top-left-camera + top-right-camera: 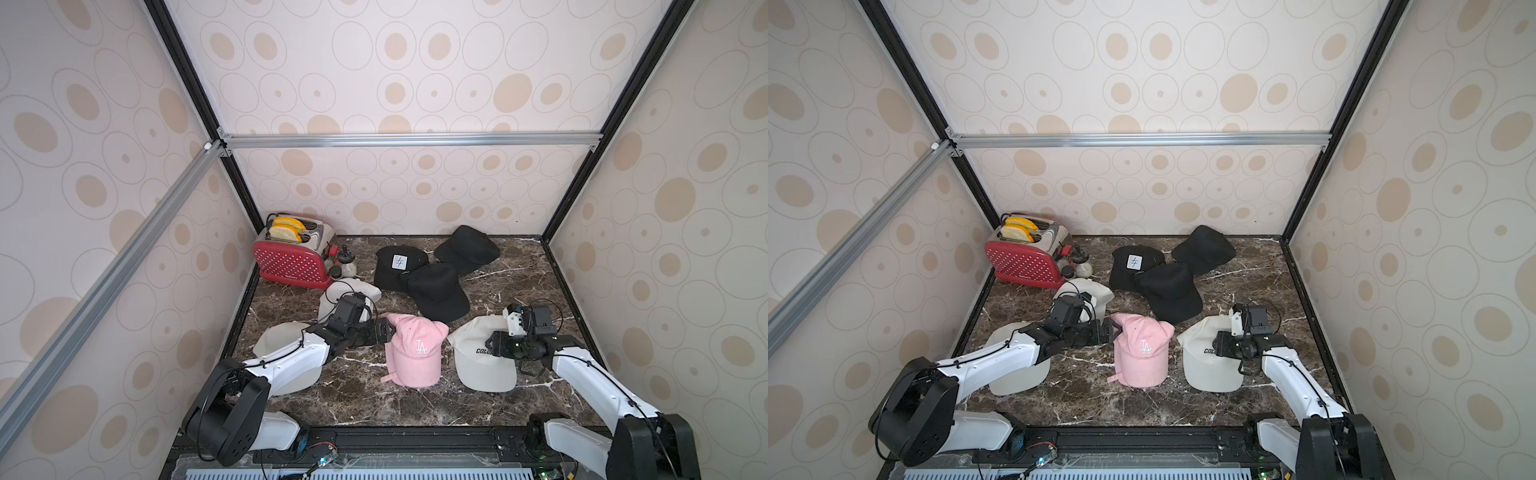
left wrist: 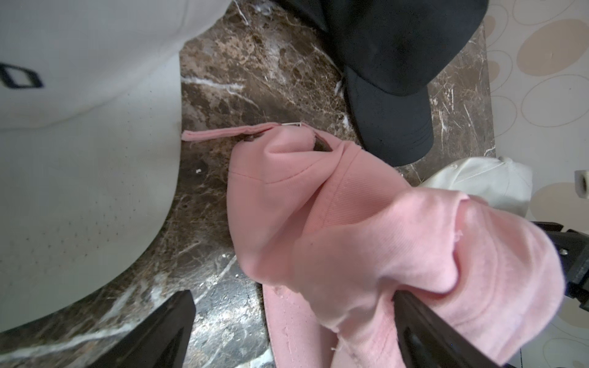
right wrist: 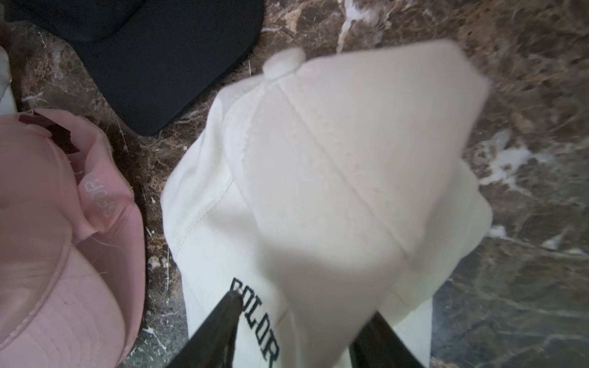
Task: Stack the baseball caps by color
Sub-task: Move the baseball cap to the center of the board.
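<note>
A pink cap (image 1: 415, 349) (image 1: 1144, 349) with a white LA logo lies at the table's front middle. My left gripper (image 1: 384, 332) (image 2: 293, 299) is open at its back left edge, with crumpled pink fabric (image 2: 414, 248) draped between the wide-apart fingers. To the right lies an off-white COLORADO cap (image 1: 482, 365) (image 3: 318, 159). My right gripper (image 1: 492, 345) (image 3: 306, 306) is closed on a raised fold of its crown. Two more off-white caps sit on the left, one (image 1: 274, 336) under my left arm, one (image 1: 353, 291) behind the wrist. Three black caps (image 1: 440, 295) overlap at the back, one white-patched (image 1: 399, 262).
A red toaster (image 1: 291, 262) holding yellow-edged toast stands in the back left corner. Small jars (image 1: 345, 266) stand beside it. Patterned walls close in the marble table (image 1: 374, 403) at the left, back and right.
</note>
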`<state>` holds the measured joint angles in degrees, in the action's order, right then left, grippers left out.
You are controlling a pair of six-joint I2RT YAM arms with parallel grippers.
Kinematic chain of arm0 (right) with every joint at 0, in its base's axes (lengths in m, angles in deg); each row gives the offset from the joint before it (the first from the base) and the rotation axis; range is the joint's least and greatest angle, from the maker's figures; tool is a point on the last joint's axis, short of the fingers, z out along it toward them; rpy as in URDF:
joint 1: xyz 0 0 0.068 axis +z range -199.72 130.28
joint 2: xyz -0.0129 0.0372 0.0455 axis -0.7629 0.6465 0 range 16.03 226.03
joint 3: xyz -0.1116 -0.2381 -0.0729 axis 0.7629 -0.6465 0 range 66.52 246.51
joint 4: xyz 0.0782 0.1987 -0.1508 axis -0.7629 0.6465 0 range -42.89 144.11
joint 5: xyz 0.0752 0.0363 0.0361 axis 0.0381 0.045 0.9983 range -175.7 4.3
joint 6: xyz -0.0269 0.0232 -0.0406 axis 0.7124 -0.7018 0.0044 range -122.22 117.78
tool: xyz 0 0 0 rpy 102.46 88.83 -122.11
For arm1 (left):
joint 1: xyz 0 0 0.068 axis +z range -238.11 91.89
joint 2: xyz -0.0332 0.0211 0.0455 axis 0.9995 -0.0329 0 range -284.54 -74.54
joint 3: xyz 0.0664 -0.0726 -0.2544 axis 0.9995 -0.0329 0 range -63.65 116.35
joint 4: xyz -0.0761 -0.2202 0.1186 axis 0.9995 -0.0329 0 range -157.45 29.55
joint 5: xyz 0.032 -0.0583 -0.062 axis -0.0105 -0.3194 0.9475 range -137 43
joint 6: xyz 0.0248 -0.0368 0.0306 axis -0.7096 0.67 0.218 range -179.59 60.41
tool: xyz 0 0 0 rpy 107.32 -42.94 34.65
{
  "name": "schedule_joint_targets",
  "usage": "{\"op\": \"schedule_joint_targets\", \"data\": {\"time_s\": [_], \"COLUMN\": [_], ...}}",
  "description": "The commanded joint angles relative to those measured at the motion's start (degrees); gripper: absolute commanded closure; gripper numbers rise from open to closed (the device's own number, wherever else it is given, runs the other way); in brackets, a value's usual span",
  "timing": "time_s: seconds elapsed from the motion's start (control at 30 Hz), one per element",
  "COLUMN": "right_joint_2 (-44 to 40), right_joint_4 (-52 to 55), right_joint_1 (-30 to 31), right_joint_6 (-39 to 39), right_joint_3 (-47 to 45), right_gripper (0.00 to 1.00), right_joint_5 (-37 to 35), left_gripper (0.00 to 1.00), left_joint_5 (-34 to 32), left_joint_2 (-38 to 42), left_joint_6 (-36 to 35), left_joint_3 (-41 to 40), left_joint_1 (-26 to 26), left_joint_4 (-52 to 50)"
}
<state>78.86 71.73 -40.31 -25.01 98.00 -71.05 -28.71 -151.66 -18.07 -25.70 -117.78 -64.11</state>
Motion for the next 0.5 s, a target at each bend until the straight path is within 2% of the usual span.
{"op": "schedule_joint_targets", "data": {"time_s": [0.0,0.27,0.33,0.37,0.4,0.47], "right_joint_2": [-0.06,1.15,0.62,-0.40,-2.01,-6.27], "right_joint_4": [0.31,-0.15,3.17,5.58,7.45,9.17], "right_joint_1": [0.39,1.58,1.58,1.58,1.58,1.58], "right_joint_6": [0.38,1.28,1.53,1.30,1.19,0.78], "right_joint_3": [-0.90,0.00,1.78,3.07,4.04,4.83], "right_gripper": [0.44,0.42,0.38,0.30,0.27,0.26], "right_joint_5": [1.65,2.62,-1.07,-4.49,-7.66,-11.33], "left_gripper": [0.01,0.01,0.01,0.01,0.01,0.01], "left_joint_5": [-1.48,-4.24,-4.87,-5.27,-5.75,-6.84], "left_joint_2": [1.94,4.38,5.02,5.43,5.89,6.66], "left_joint_6": [-1.92,-2.30,-2.39,-2.48,-2.57,-2.92], "left_joint_3": [2.33,2.17,2.14,2.12,2.02,2.12], "left_joint_1": [0.20,0.21,0.19,0.17,0.21,0.20], "left_joint_4": [-2.86,-4.98,-5.39,-5.63,-5.98,-6.76]}}
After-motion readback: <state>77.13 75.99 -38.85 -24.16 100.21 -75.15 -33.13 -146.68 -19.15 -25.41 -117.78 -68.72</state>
